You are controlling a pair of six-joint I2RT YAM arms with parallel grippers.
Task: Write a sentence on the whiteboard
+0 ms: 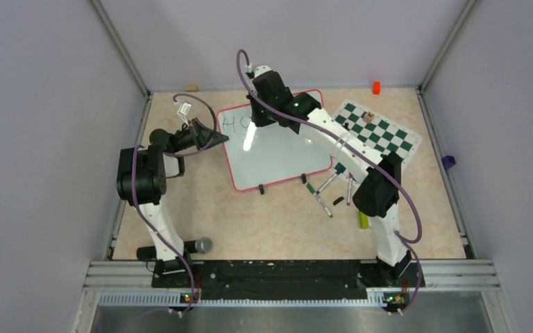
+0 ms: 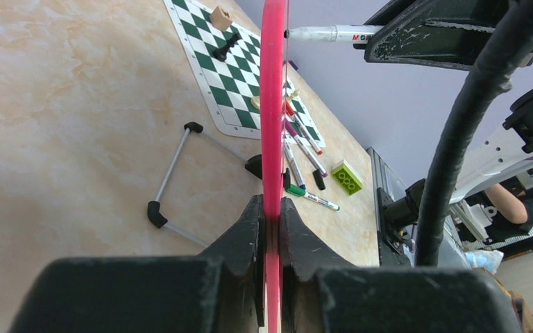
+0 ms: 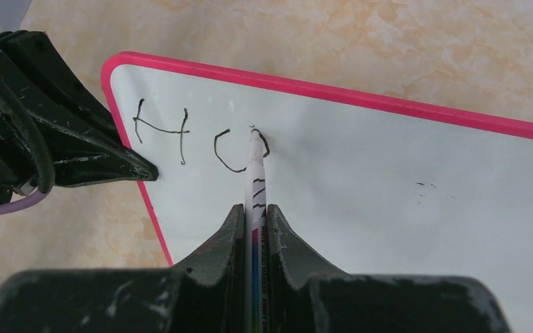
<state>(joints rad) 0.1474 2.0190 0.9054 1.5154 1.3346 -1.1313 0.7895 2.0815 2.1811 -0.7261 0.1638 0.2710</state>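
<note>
The whiteboard [image 1: 277, 156], glossy white with a pink rim, lies at the middle back of the table. My left gripper [image 1: 212, 136] is shut on its left edge; in the left wrist view the rim [image 2: 273, 104] runs edge-on between the closed jaws of the left gripper [image 2: 272, 208]. My right gripper [image 3: 255, 211] is shut on a white marker [image 3: 255, 173], whose tip touches the board at the letter "O". The sentence [image 3: 180, 135] reads "H" and a nearly closed "O" near the board's top left corner. From the top view the sentence [image 1: 236, 123] shows faintly beside the right gripper [image 1: 260, 116].
A green-and-white chess mat [image 1: 382, 135] with a few pieces lies right of the board. Several loose markers [image 1: 326, 194] and a green brick [image 1: 363, 220] lie in front of it. A wire stand [image 2: 173, 173] rests on the table. An orange block [image 1: 376, 87] sits at the back.
</note>
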